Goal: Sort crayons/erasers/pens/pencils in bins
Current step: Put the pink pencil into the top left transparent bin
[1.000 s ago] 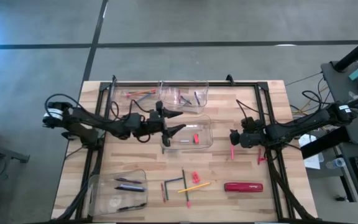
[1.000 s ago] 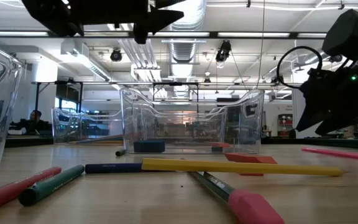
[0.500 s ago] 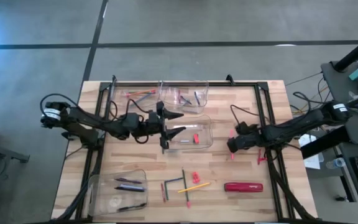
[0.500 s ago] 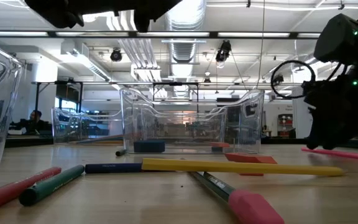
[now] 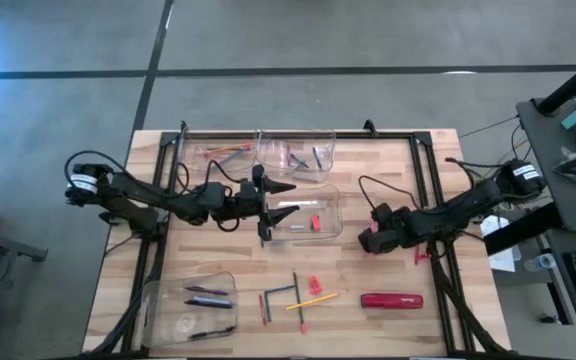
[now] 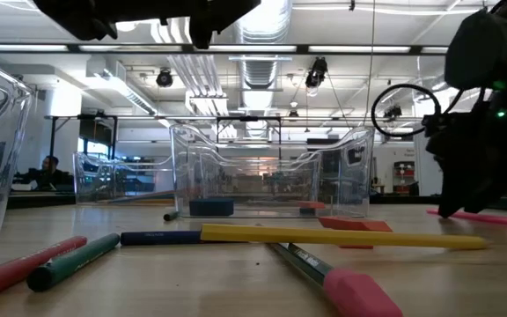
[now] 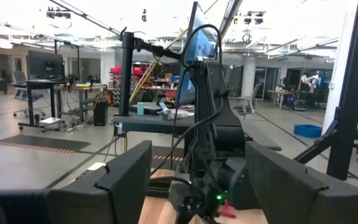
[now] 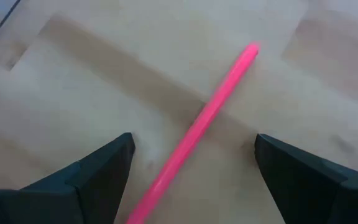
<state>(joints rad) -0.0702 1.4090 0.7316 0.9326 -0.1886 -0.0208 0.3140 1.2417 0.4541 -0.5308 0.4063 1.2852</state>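
Right hand (image 8: pixel 191 177) straddles a pink stick (image 8: pixel 197 127), hidden overhead.

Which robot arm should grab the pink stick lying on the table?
Probably the right one. The right pincer is open and low over the table, with the pink stick lying between its fingers. The left pincer is open too, but hovers over a bin.

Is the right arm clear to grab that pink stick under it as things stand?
Probably yes. The right gripper is open, its fingers either side of the pink stick, which lies alone on bare table with nothing near it.
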